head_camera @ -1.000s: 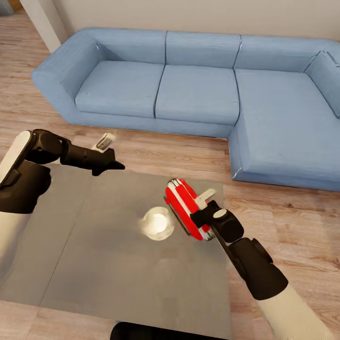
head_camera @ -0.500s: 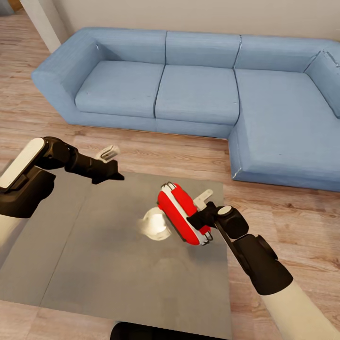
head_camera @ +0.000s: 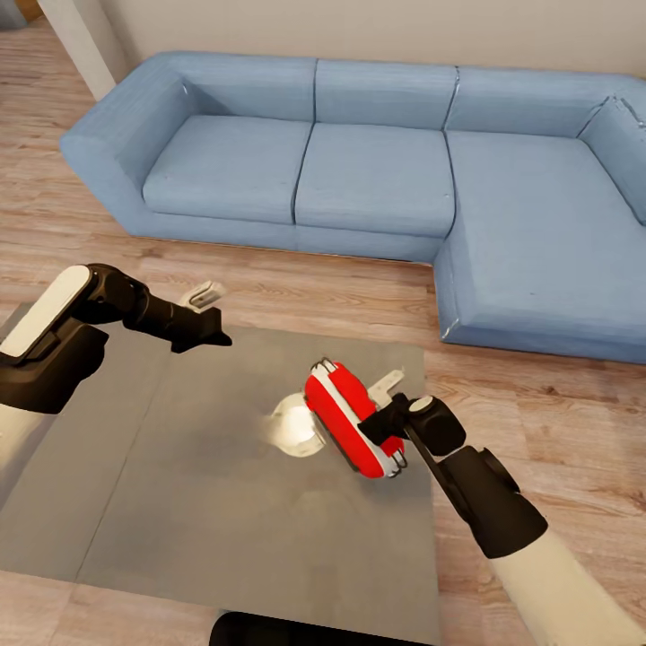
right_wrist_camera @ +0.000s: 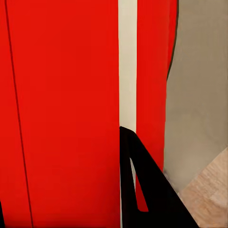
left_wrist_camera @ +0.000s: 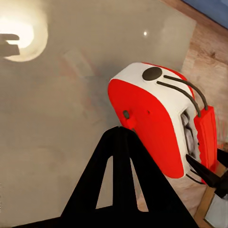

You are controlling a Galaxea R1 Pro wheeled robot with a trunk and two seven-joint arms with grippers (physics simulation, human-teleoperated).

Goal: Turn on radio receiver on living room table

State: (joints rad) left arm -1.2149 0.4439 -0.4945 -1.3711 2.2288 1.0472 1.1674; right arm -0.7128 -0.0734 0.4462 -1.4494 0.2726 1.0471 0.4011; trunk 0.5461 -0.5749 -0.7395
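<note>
Lower centre: your right gripper (head_camera: 388,422) pinches the tilted radio receiver (head_camera: 345,422) above the table (head_camera: 179,484) — a loose pinch could drop it; left gripper's (head_camera: 206,316) spread unclear.

Your bench (head_camera: 179,502) is a low grey rectangle with a glossy top that mirrors a round lamp glare near its middle. It stands on the wood-plank floor (head_camera: 538,395). The red radio (head_camera: 345,422) sits tilted near the bench's right edge; whether it touches the top you cannot tell.
</note>
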